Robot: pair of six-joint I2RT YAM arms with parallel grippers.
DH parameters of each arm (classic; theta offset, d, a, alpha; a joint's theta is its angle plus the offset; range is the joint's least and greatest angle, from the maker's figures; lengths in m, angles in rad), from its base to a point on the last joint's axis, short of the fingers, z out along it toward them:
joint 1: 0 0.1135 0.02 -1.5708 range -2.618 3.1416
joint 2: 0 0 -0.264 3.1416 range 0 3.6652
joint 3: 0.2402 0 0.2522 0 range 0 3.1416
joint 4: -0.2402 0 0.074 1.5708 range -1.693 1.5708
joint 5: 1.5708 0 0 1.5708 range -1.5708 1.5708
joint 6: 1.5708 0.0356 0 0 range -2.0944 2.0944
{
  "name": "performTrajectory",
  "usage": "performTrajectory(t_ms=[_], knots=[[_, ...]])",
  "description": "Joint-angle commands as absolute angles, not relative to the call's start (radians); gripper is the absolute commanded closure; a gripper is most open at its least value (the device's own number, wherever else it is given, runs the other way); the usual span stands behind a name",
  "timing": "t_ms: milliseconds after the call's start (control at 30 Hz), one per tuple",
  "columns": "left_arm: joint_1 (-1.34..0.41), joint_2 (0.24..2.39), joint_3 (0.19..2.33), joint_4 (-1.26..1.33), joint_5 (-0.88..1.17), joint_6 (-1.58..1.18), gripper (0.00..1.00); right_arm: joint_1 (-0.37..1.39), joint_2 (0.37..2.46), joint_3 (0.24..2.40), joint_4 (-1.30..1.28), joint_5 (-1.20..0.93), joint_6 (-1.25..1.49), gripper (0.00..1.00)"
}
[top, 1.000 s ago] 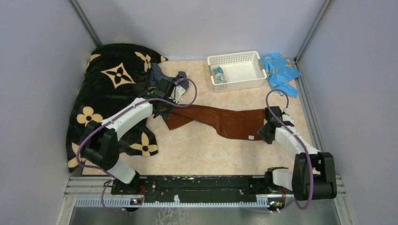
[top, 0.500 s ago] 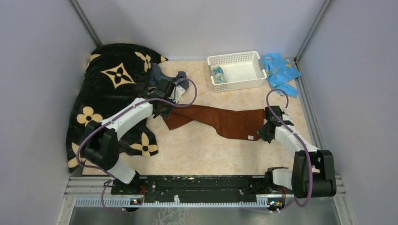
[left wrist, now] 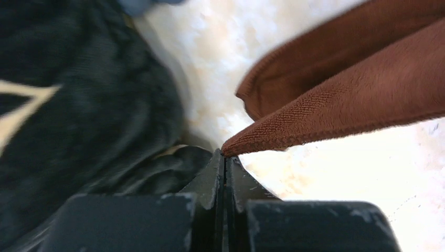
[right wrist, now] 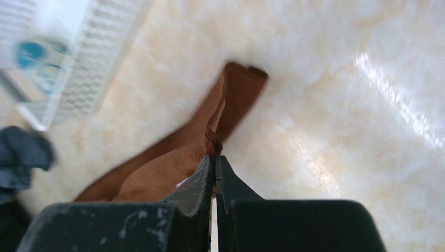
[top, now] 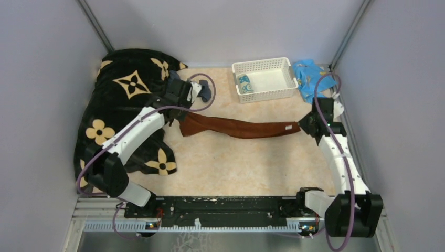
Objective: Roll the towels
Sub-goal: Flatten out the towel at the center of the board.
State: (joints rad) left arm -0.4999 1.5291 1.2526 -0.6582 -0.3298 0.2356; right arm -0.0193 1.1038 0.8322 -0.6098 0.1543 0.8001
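Stretched across the worktop's (top: 236,168) middle: rust-brown towel (top: 236,128), pinched at its 2 ends by fully closed left hand (left wrist: 224,157) and fully closed right hand (right wrist: 215,160) near the right edge.

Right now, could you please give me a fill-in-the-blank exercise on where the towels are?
The left gripper and the right gripper are both ____ on the rust-brown towel.
The teal-and-white towel lies ____ the white basket.
The grey-blue towel lies by the black blanket, nearest the ____ gripper.
Missing words: shut; inside; left.
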Motion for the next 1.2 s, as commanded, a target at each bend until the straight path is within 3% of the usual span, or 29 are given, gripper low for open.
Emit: performTrajectory(t_ms=[0,200,467,633,900,1167], knots=[[-0.506,1.404,1.357,-0.661,-0.456,0.225,1.00,-0.051,0.994,1.021,-0.657,0.227,0.710,1.00],[-0.506,1.191,1.370,-0.602,-0.489,0.242,1.00,-0.057,0.858,1.195,-0.717,0.337,0.645,1.00],[-0.506,0.867,1.337,-0.619,-0.331,0.211,1.00,-0.058,0.626,1.299,-0.818,0.367,0.594,1.00],[-0.505,0.799,1.340,-0.691,-0.273,0.178,1.00,-0.055,0.578,1.338,-0.868,0.364,0.583,1.00],[-0.505,0.954,1.206,-0.669,-0.272,0.145,1.00,-0.056,0.671,1.186,-0.778,0.350,0.602,1.00],[-0.479,1.442,1.176,-0.506,-0.335,0.126,1.00,-0.057,1.037,0.955,-0.426,0.408,0.687,1.00]])
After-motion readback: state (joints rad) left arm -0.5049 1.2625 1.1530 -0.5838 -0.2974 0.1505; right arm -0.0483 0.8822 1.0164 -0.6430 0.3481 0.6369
